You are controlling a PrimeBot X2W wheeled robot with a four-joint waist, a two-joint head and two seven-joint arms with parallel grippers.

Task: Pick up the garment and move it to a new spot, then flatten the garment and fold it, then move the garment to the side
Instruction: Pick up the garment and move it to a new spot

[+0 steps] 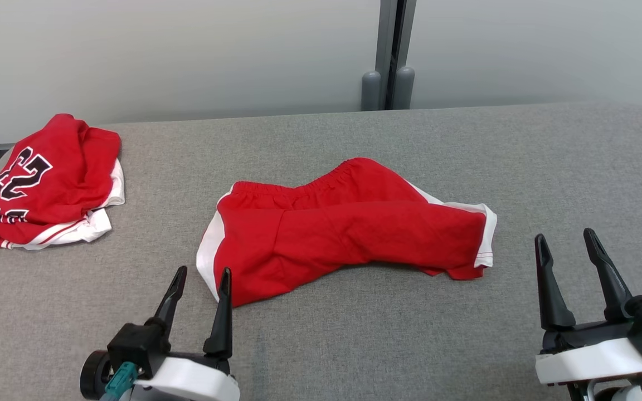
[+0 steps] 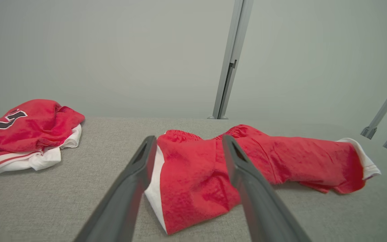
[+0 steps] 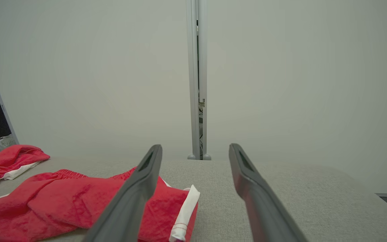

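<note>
1. The left pincer (image 1: 203, 273) sits closest, its two dark fingers spread wide with nothing between them. The right pincer (image 1: 564, 236) is likewise spread and empty.
2. The garment, a pair of red shorts (image 1: 349, 234) with white side stripes, lies rumpled on the grey padded table (image 1: 354, 345) straight ahead of the left pincer. Its near white-edged corner meets that pincer's right fingertip in the head view, but I cannot tell whether they touch.
3. From the right pincer the shorts lie ahead and to its left. The white-hemmed leg end is nearest, apart from its fingers, with bare grey fabric between.
4. The elastic waistband faces away from both pincers.
5. A red jersey (image 1: 48, 178) with black-and-white numerals lies bunched farther ahead and well to the left pincer's left, apart from the shorts.
6. Beyond the table, ahead of both pincers, stands a pale wall (image 1: 187, 55) with a grey upright post (image 1: 390, 55).
</note>
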